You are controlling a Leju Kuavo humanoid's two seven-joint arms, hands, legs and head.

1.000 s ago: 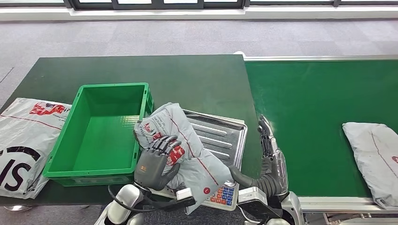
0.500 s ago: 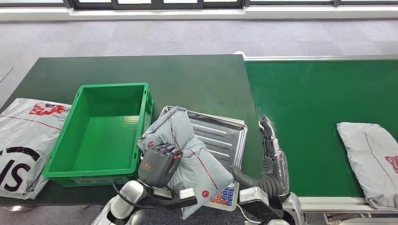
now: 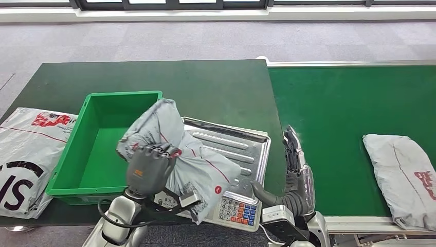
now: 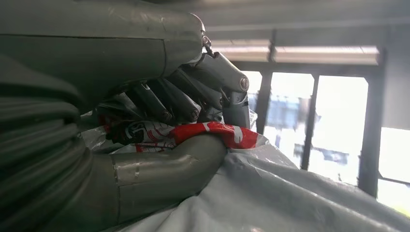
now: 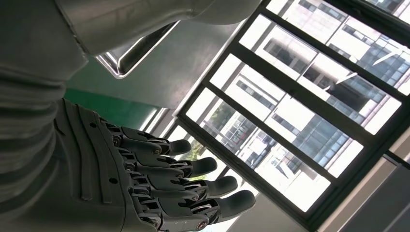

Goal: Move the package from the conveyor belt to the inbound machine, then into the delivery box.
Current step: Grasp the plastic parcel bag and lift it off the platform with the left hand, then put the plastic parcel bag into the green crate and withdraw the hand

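Head view: left hand (image 3: 148, 167) grips the grey package (image 3: 172, 154) w/ red print, fingers curled over its near edge. Package is lifted, tilted, spanning the right rim of the green delivery box (image 3: 97, 149) and the steel tray of the inbound machine (image 3: 241, 149); its far end hangs over the box interior, its near corner covers part of the machine's front panel, left of the keypad (image 3: 236, 212).

Left wrist view adds the grip detail: fingers (image 4: 193, 96) press down on the red-printed fold of the package (image 4: 270, 193), thumb clamps from the other side.

Right hand (image 3: 298, 170) stands upright beside the tray's right edge, at the counter/conveyor belt (image 3: 339, 118) boundary, holding nothing. Right wrist view confirms: fingers (image 5: 193, 183) straight, slightly apart, palm empty; a tray corner and windows behind.

Head view also: a second grey package (image 3: 403, 175) lies on the belt near its right end, and a white printed bag (image 3: 25, 149) lies on the counter (image 3: 205, 82), left of the box.
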